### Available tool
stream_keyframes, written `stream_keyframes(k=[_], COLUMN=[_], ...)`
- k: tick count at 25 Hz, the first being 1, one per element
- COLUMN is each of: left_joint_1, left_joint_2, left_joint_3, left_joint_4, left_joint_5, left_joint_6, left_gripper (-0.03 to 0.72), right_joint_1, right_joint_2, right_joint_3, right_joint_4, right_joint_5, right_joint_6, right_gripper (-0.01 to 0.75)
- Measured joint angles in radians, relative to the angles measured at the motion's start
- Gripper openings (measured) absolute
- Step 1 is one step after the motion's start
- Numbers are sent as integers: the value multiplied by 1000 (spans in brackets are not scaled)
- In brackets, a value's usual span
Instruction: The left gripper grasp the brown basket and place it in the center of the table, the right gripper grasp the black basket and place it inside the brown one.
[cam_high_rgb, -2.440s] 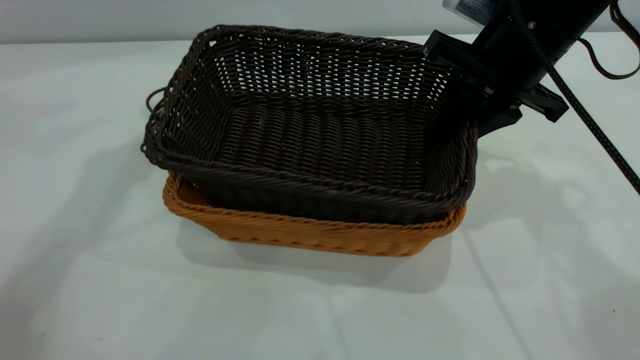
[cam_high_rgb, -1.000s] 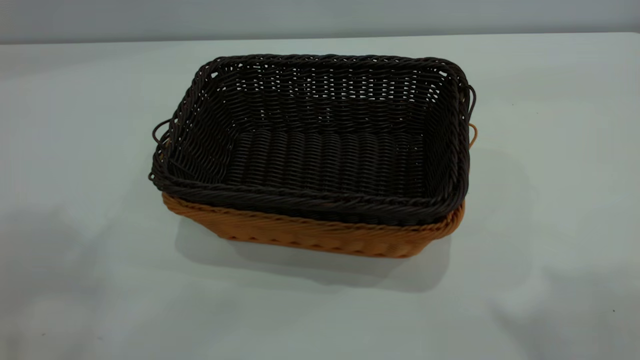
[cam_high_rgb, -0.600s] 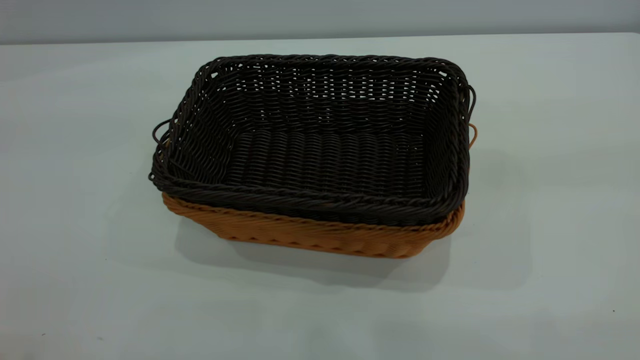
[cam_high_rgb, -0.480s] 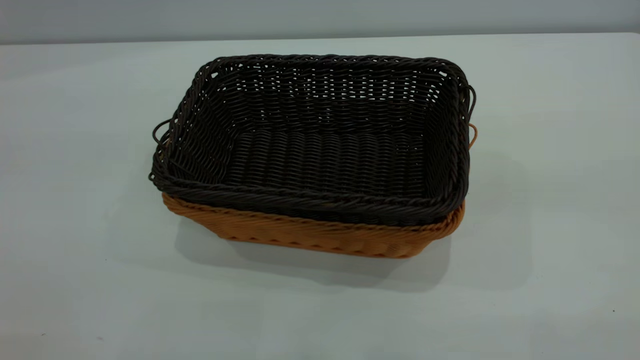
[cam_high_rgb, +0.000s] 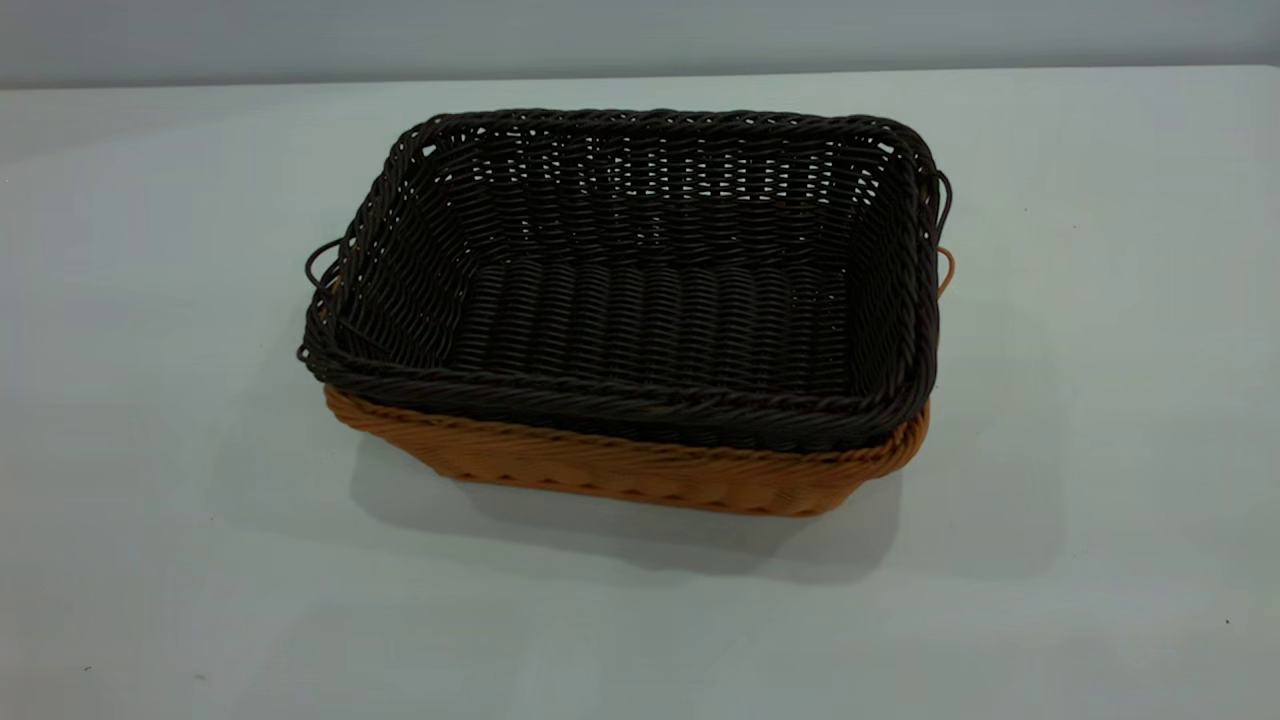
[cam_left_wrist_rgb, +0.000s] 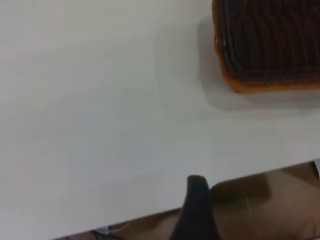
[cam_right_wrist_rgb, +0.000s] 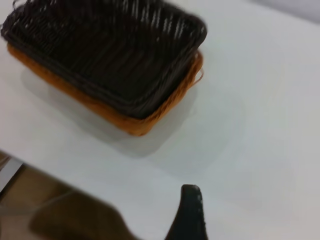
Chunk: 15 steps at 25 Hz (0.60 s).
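The black basket (cam_high_rgb: 640, 290) sits nested inside the brown basket (cam_high_rgb: 640, 475), and both rest level on the table (cam_high_rgb: 150, 550) near its middle. Only the brown rim and lower wall show beneath the black one. Neither arm shows in the exterior view. In the left wrist view my left gripper (cam_left_wrist_rgb: 197, 200) hangs over the table's edge, far from the baskets (cam_left_wrist_rgb: 265, 50). In the right wrist view my right gripper (cam_right_wrist_rgb: 190, 210) is above bare table, well away from the nested baskets (cam_right_wrist_rgb: 110, 60). Neither gripper holds anything.
The table's edge shows in both wrist views, with brown floor (cam_left_wrist_rgb: 260, 210) beyond it. A grey wall (cam_high_rgb: 640, 35) runs behind the table's far edge.
The right gripper, earlier at the black basket's right end with that basket tilted up, has left the exterior view. The black basket now lies level in the brown one. Neither basket has moved in the last second.
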Motion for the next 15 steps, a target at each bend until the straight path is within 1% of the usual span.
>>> stream_keyframes(k=[3,12,15], left_joint_1=[0,0,0], left_joint_2=[-39,-168,-196], left_joint_3=[48,168,208], left_joint_4=[0,2,27], left_joint_5=[0,-9,-14], left_joint_6=[5,9,9], left_gripper=[552,552,552], right_joint_1=[0,0,0], right_joint_2=[-54,-56,-56], right_joint_3=[3,26,26], right_joint_4=[-19,-27,-27], right_joint_5=[-1,-16,-16], right_joint_6=[7,33,33], right_gripper=[561,561,561])
